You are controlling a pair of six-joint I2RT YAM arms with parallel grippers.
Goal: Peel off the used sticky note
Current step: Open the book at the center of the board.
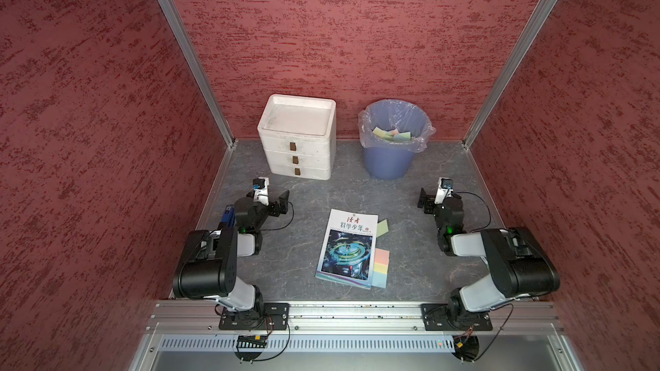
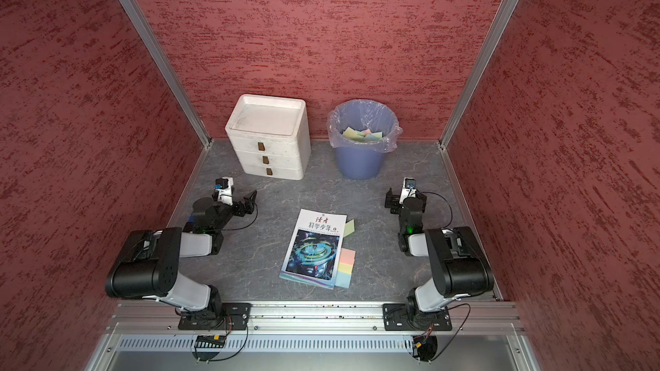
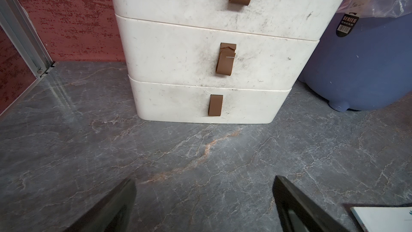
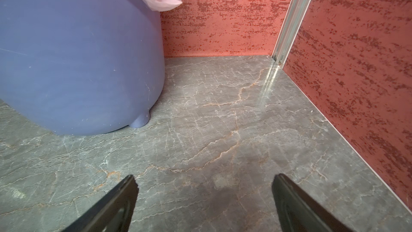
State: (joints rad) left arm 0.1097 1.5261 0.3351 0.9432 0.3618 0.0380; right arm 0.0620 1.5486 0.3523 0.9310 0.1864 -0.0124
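A magazine (image 1: 348, 248) (image 2: 314, 248) lies flat in the middle of the grey table. A pale green sticky note (image 1: 382, 227) (image 2: 349, 227) pokes out from its right edge near the top. Lower on that edge sits a pad of pink, yellow and blue notes (image 1: 380, 267) (image 2: 345, 267). My left gripper (image 1: 284, 201) (image 3: 204, 188) is open and empty, left of the magazine and facing the drawers. My right gripper (image 1: 425, 201) (image 4: 204, 186) is open and empty too, right of the magazine, over bare table. A magazine corner (image 3: 383, 218) shows in the left wrist view.
A white three-drawer box (image 1: 298, 137) (image 3: 207, 63) stands at the back left. Beside it is a blue bin (image 1: 393, 158) (image 4: 78, 52) with a plastic liner, holding several coloured notes. Red walls enclose three sides, and a metal rail (image 1: 357, 312) runs along the front.
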